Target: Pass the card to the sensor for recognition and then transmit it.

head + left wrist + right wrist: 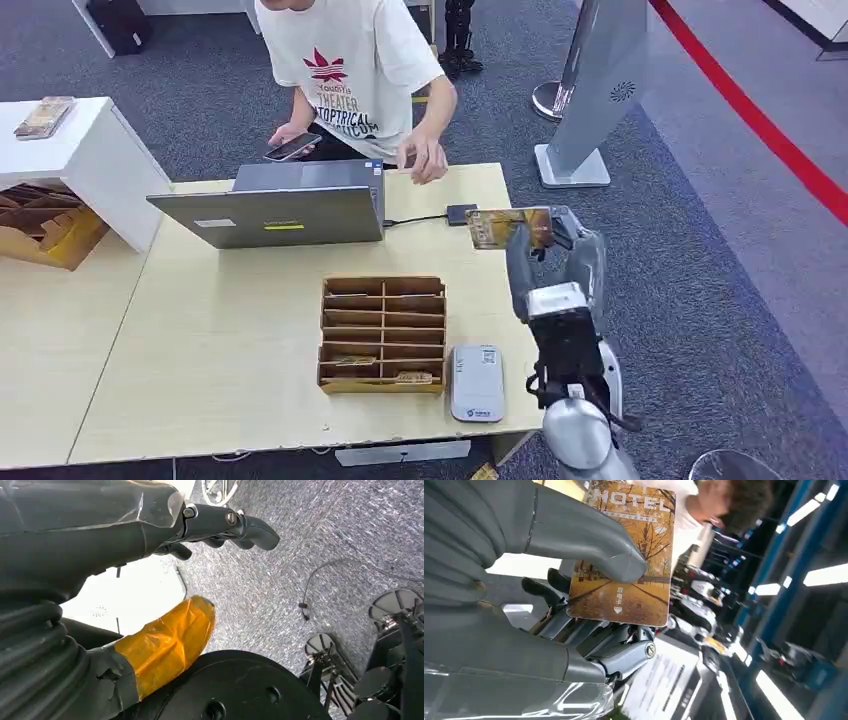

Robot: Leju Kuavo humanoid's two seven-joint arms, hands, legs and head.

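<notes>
My right hand point(548, 238) is raised above the table's right edge and pinches a yellow hotel card point(506, 227) that sticks out to the left. In the right wrist view the card point(630, 555) reads HOTEL over an autumn tree picture; the thumb point(584, 535) presses its face and darker fingers point(589, 630) back it. A small black box point(461, 213), cabled to the laptop, lies just beyond the card. A white reader-like device point(477, 382) lies at the table's near edge. My left hand point(220, 525) hangs over the carpet and holds nothing, fingers loosely extended.
A person stands across the table with one hand point(425, 158) over its far edge and a phone point(291, 148) in the other. A grey laptop point(275, 205) and a wooden card rack point(383, 335) sit on the table point(200, 370). A white cabinet point(75, 155) stands left.
</notes>
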